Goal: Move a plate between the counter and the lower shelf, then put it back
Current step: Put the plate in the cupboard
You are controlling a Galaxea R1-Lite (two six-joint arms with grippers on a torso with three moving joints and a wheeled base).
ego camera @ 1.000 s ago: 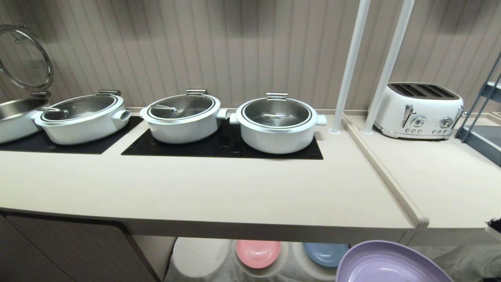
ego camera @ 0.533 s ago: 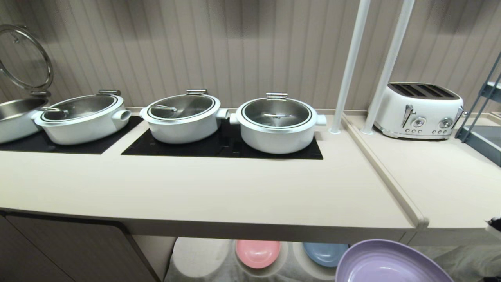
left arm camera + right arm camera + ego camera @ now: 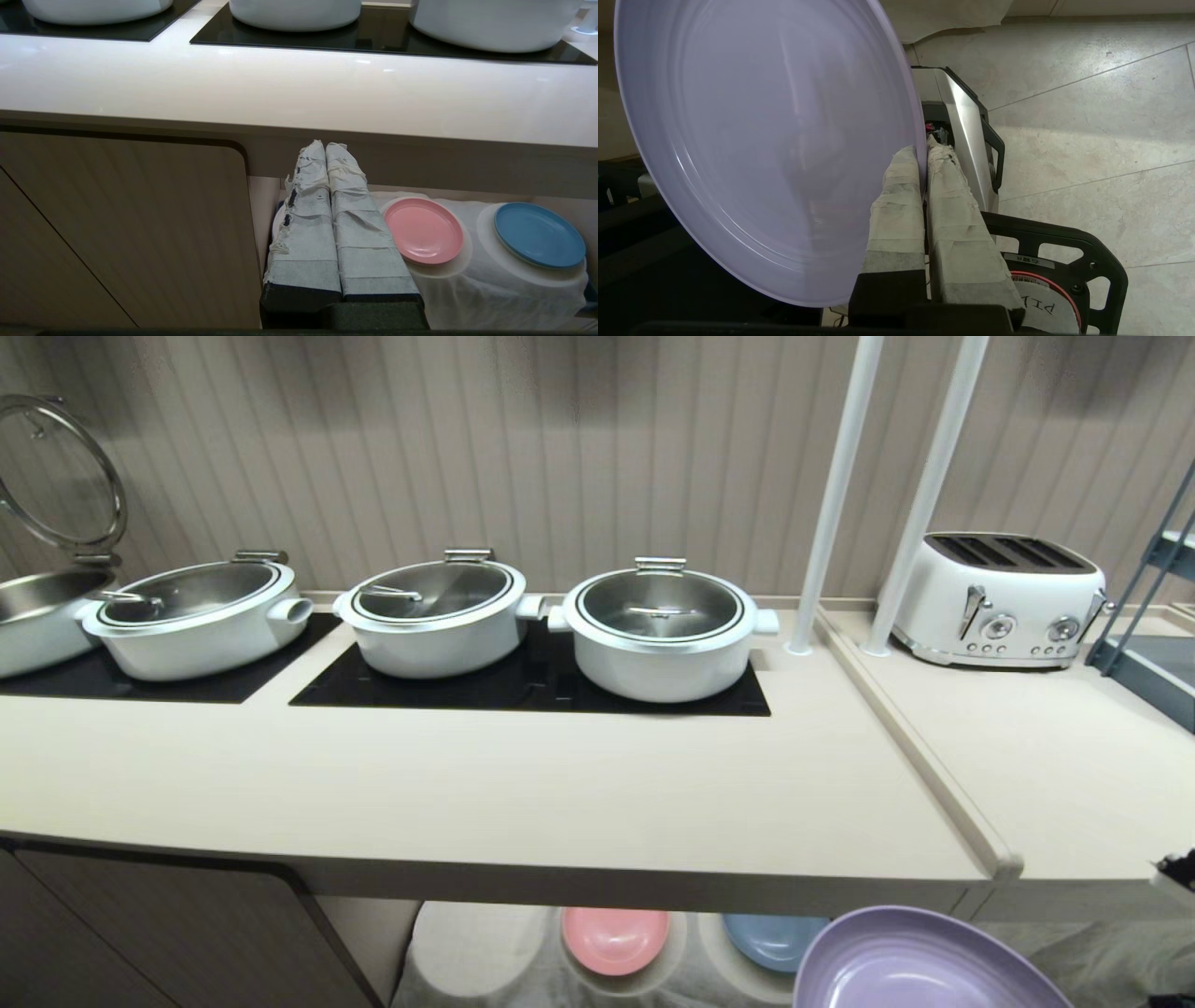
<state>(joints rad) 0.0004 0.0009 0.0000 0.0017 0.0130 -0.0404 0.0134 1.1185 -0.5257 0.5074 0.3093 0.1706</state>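
A ribbed grey-beige wall runs behind the counter, a long beige worktop with black cooktop panels set into it. Three lidded white pots stand in a row on the panels, and a fourth at the far left has its glass lid tipped up. Two white poles rise at the counter's right end. Beyond a raised lip, a white toaster sits on the adjoining surface, with a grey-blue rack at the edge of view.

Below the counter's front edge lies the lower shelf, draped in white cloth with round humps. A pink plate rests on one hump and a blue plate on the next, well apart from each other.

The purple plate is off both surfaces, held in front of and below the counter edge near its right end, over the tiled floor and the robot's base. The right gripper is clamped on the plate's rim, one taped finger on each face, and the plate stands tilted steeply on edge in the wrist view. In the head view only the plate's upper part shows at the bottom right.

The left gripper hangs in front of the cabinet door, beside the pink plate, its taped fingers pressed together and holding nothing.
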